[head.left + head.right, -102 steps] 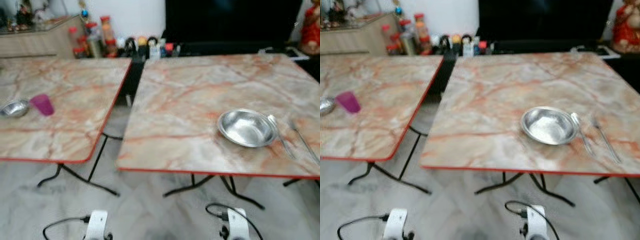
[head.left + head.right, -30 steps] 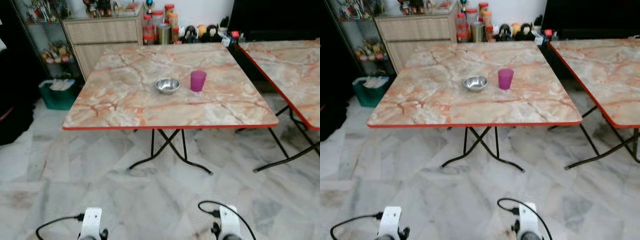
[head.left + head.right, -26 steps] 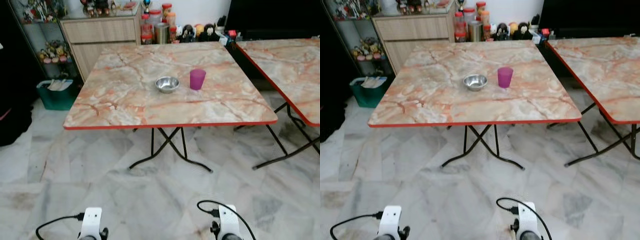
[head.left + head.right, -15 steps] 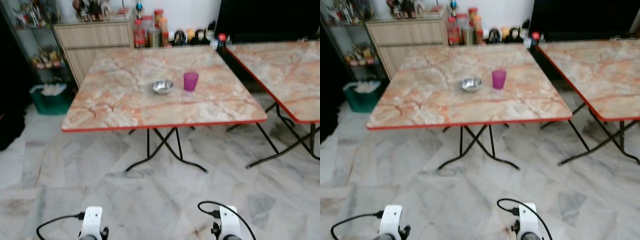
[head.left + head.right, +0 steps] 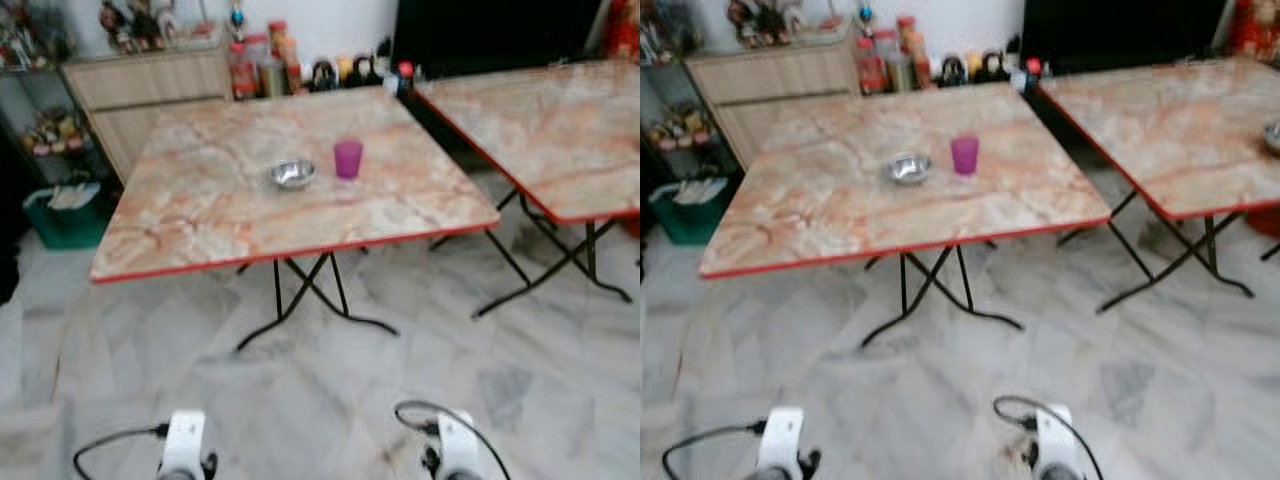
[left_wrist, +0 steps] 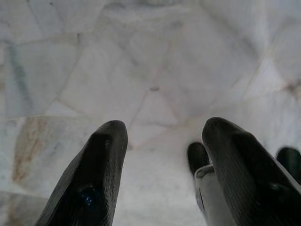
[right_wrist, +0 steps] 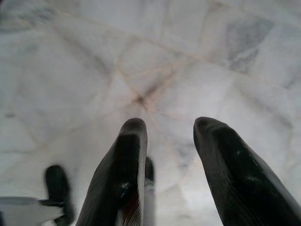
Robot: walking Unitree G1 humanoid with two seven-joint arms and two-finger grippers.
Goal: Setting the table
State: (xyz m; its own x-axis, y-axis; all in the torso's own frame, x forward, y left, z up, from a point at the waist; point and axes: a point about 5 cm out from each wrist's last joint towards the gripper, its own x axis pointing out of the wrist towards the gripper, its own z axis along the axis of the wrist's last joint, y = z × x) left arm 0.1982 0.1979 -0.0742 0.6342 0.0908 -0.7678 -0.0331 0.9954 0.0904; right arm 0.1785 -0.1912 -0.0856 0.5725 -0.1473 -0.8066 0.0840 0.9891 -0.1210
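Note:
A small steel bowl [image 5: 292, 175] and a purple cup [image 5: 347, 158] stand side by side near the middle of a marble-patterned folding table [image 5: 220, 225] ahead of me. A second table [image 5: 560, 130] like it stands to the right; at its right edge in the right eye view is a steel bowl [image 5: 1273, 135]. My left gripper [image 6: 162, 136] hangs open over the floor, nothing between its fingers. My right gripper [image 7: 167, 134] hangs open over the floor as well. Both arms' wrists [image 5: 185, 445] show at the bottom of the eye views.
A wooden sideboard [image 5: 150, 80] with jars and bottles [image 5: 255, 60] stands behind the left table. A green bin [image 5: 60, 210] sits at the left. A dark screen [image 5: 490, 30] is behind the right table. Marble floor [image 5: 330, 400] lies between me and the tables.
The whole view has shifted: the left table now sits further left, and more of the right table shows. The picture is blurred. Both arms hang as before.

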